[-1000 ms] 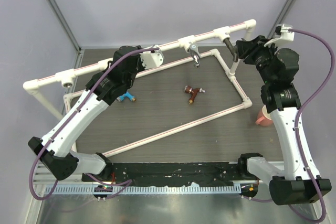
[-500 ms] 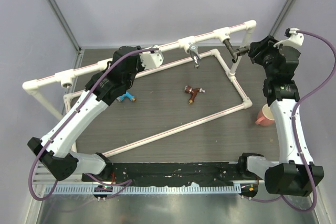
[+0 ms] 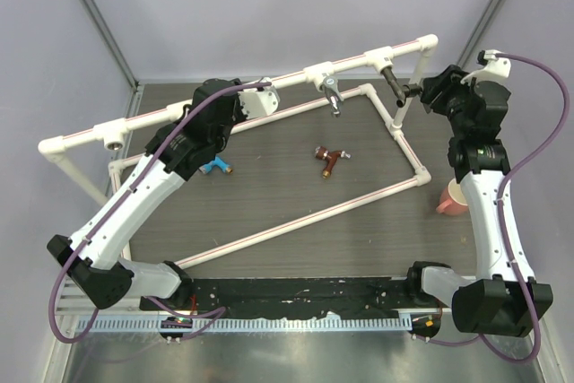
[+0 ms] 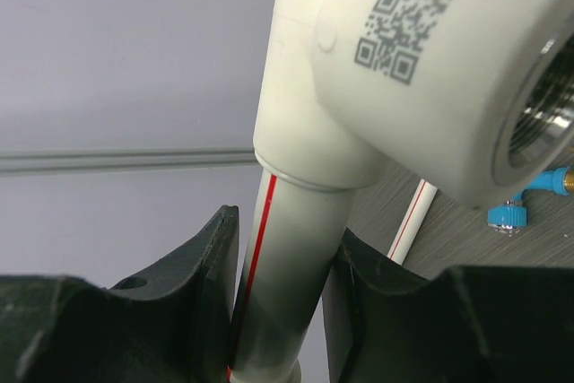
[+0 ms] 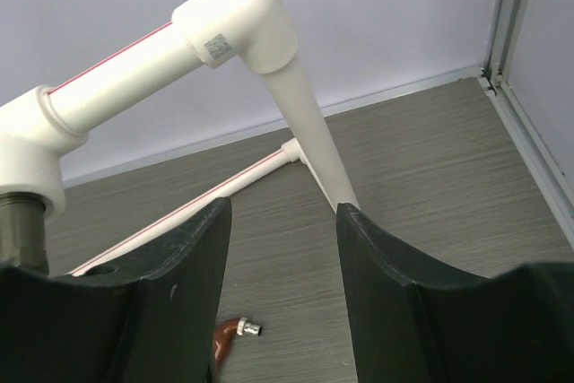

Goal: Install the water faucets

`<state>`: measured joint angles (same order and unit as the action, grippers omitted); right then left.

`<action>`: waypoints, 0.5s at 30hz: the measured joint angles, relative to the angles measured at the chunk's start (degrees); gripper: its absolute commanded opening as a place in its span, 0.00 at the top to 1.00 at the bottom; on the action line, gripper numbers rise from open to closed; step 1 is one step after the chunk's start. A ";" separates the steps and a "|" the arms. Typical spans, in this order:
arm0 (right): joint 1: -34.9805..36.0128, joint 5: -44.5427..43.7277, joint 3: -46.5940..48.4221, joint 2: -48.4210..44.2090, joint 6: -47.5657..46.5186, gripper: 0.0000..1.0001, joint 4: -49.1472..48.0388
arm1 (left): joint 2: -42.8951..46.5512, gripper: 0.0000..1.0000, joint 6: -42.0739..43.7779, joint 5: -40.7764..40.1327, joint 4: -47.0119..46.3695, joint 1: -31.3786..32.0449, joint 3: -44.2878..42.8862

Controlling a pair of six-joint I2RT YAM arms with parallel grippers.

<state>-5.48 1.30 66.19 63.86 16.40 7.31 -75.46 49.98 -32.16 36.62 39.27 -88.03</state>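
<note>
at the far side of the table (image 3: 269, 195) a white pipe frame stands, and its top pipe (image 3: 152, 120) runs from nine o'clock across to one o'clock. two of the taps are up on that pipe. the dark tap (image 3: 392, 73) hangs from the socket at one o'clock (image 3: 381, 55), with its lever sticking out toward the right arm. the chrome tap (image 3: 333, 96) hangs from the socket at twelve o'clock (image 3: 318, 72).

the other two lie loose on the table. the red-brown tap (image 3: 328, 160) is near the middle, inside the frame. the blue tap (image 3: 215, 167) is out toward ten o'clock, just beside the left arm.

the left gripper (image 3: 244, 103) is up at eleven o'clock on the top pipe. from its own camera the two black fingers (image 4: 211, 275) press on either side of the red-striped pipe. they pinch it just under a socket with a square code printed on it (image 4: 404, 69). that socket's threaded mouth faces right, and the blue tap shows small beyond it.

the right gripper (image 3: 420, 91) sits at two o'clock, just beside the dark tap's lever. i cannot tell from above whether it touches the lever. its own camera shows the fingers (image 5: 193, 266) spread apart, with floor, the frame's white pipes and the red-brown tap seen through the gap. the dark tap's body is at the left edge of that view, outside the fingers.

a pink cup (image 3: 451, 196) stands at three o'clock, outside the frame and close against the right arm.
</note>
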 measured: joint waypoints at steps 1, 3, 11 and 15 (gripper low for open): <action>0.00 0.68 -0.07 -0.11 -0.24 0.44 -0.13 | 0.00 1.00 0.00 0.00 0.00 0.00 0.00; 0.00 2.67 -0.76 -0.48 -0.42 0.44 -0.98 | 0.00 1.00 0.00 0.00 0.00 0.00 0.00; 1.51 13.42 -11.41 -1.75 5.20 0.44 -8.37 | 0.00 1.00 0.00 0.00 0.02 0.02 0.00; 2.29 17.53 -16.31 -2.45 11.58 0.43 -14.34 | 0.00 1.00 -0.02 -0.13 0.09 0.02 0.00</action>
<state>-3.18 18.83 49.89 61.41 27.99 -7.03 -75.46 49.95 -32.29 36.71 39.29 -88.03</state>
